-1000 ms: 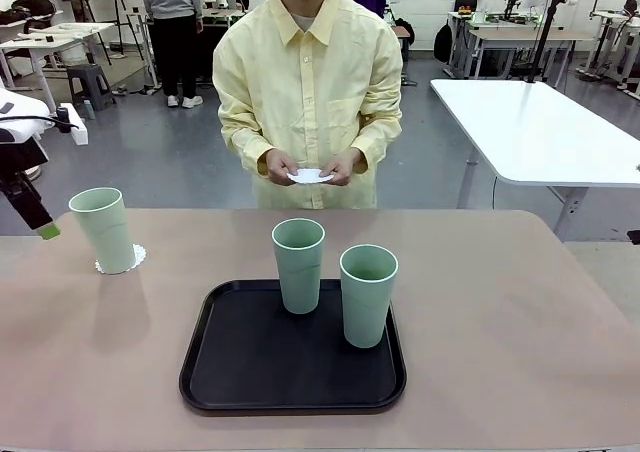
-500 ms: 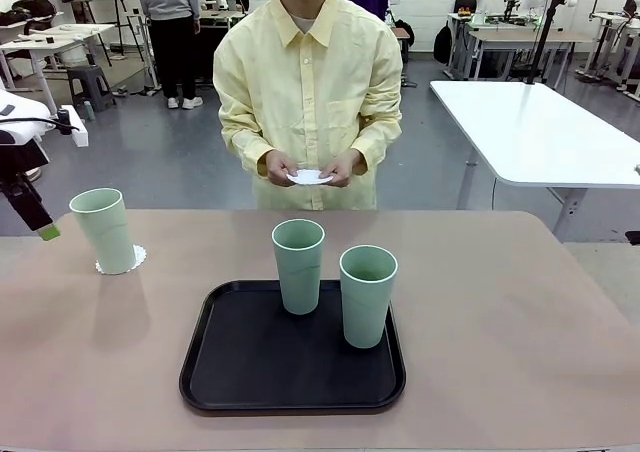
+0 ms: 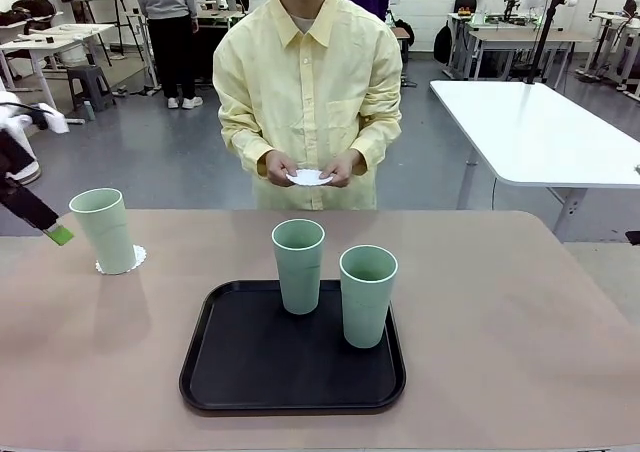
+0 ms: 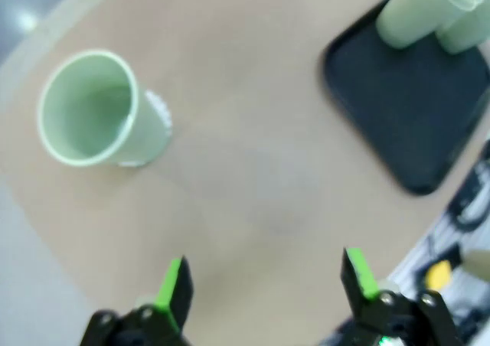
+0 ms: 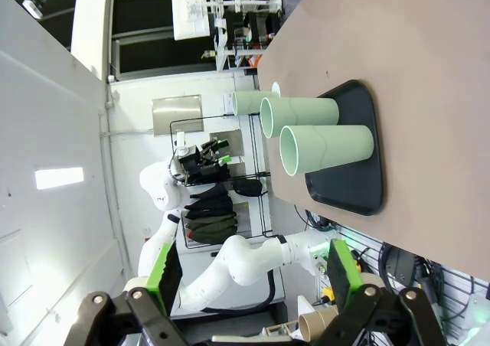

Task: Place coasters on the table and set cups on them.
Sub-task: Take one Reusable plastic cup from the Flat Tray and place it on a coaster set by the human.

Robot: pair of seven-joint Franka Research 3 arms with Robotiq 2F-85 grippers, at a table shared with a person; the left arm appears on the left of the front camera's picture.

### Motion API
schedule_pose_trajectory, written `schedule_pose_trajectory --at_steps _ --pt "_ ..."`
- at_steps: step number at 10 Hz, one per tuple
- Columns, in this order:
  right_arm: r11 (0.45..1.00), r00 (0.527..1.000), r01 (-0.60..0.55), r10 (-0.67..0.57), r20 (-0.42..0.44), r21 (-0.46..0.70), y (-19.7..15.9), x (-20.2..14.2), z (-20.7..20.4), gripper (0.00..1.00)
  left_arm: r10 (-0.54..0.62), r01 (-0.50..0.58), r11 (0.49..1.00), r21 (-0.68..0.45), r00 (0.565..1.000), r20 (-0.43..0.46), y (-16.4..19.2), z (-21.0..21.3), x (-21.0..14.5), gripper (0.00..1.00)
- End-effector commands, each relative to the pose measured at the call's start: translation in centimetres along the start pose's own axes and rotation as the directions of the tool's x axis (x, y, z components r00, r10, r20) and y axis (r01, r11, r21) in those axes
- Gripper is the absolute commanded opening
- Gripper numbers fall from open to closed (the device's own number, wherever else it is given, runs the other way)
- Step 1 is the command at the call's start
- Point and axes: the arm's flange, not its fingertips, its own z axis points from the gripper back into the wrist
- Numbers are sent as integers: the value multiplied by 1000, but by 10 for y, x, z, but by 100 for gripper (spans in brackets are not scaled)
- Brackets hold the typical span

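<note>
Currently your left gripper and right gripper are gaping empty, and you are facing a likely light, slick pale-green tumbler, best pinched mid-wall.

— Front camera?
— Fixed on the robot's side, facing across the table at the person, moderately far.
— Left wrist?
— Steeply down past the left gripper, close above the tabletop; lone cup ahead-left of the fingers, tray ahead-right.
— Right wrist?
— Rolled sideways behind the right gripper, farther back, oblique across the tabletop. Shared with both others: tray, cups.
</note>
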Motion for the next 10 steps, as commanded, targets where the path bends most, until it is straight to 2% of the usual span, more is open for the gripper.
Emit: schedule_pose_trajectory --at_steps 1,3,6,8,9,10 --pt "1000 1000 -4 4 2 9 1 0 0 100 213 -185 960 -209 970 118 2 12 -44 100" --pt "1000 1000 -4 4 2 9 1 0 0 100 307 -253 888 -385 948 85 22 37 -68 100" --pt "1000 1000 -4 4 2 9 1 0 0 100 433 -258 633 -730 900 57 73 67 -101 100" --pt "1000 1000 -4 4 2 9 1 0 0 100 444 -210 484 -850 895 31 103 60 -125 100" --pt "1000 1000 -4 4 2 9 1 0 0 100 444 -209 442 -872 896 10 113 54 -136 100" --pt "1000 1000 -4 4 2 9 1 0 0 100 458 -212 434 -875 889 11 119 42 -151 100"
